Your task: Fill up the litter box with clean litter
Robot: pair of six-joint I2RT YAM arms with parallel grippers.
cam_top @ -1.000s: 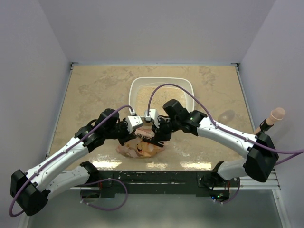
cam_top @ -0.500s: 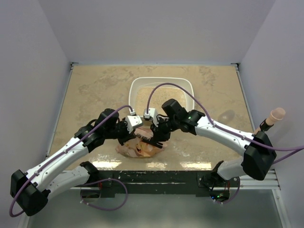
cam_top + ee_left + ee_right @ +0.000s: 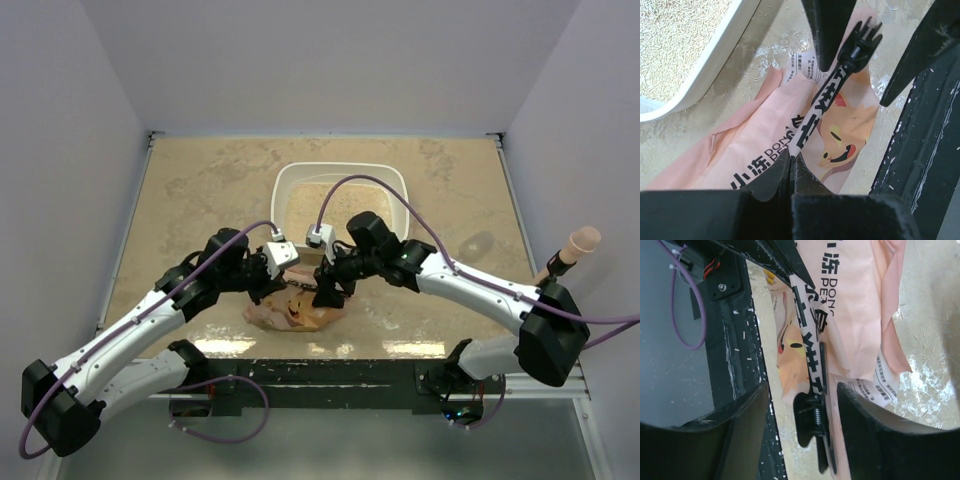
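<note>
Left fingers (image 3: 782, 185) are pressed together, pinching the folded top of the orange-pink bag (image 3: 755, 150), which lies on the surface (image 3: 200, 190) by the near edge. Right fingers (image 3: 875, 430) stand spread, with the black clip (image 3: 812, 415) on the fold between them. At 12 o'clock from the bag sits the litter box (image 3: 340, 167), clean litter (image 3: 675, 30) inside.

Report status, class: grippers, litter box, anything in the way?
Left gripper shut on litter bag fold. Right gripper open, straddling black clip on it. Litter box holds litter. Clip likely blocks pouring.
</note>
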